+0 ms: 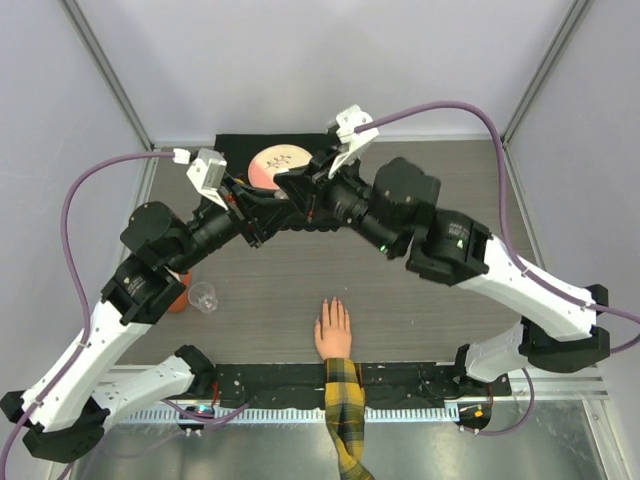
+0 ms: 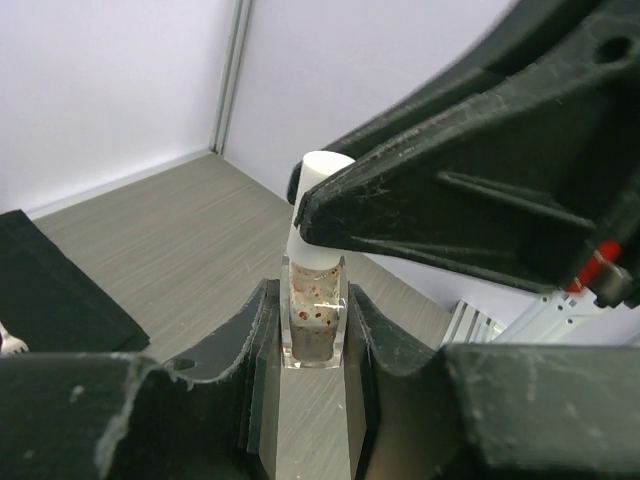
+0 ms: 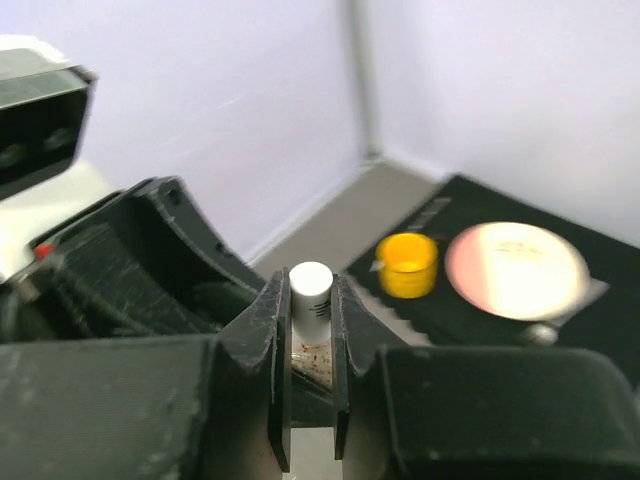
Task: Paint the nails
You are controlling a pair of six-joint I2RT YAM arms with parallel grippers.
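Note:
The flesh-coloured hand [image 1: 333,332] with a plaid sleeve lies palm down at the table's near edge, its nails [image 1: 335,302] tiny at the fingertips. Both grippers meet above the back middle of the table, far from the hand. My left gripper [image 2: 312,345] is shut on the glass body of a small clear bottle [image 2: 314,320] speckled with red. My right gripper [image 3: 310,300] is shut on the bottle's white cap [image 3: 310,288]. In the top view the bottle is hidden between the left gripper [image 1: 268,222] and right gripper [image 1: 292,188].
A black mat [image 1: 240,148] at the back holds a pink plate [image 1: 278,160] and a yellow cup [image 3: 407,265]. A clear plastic cup [image 1: 202,296] and an orange object [image 1: 179,301] stand by the left arm.

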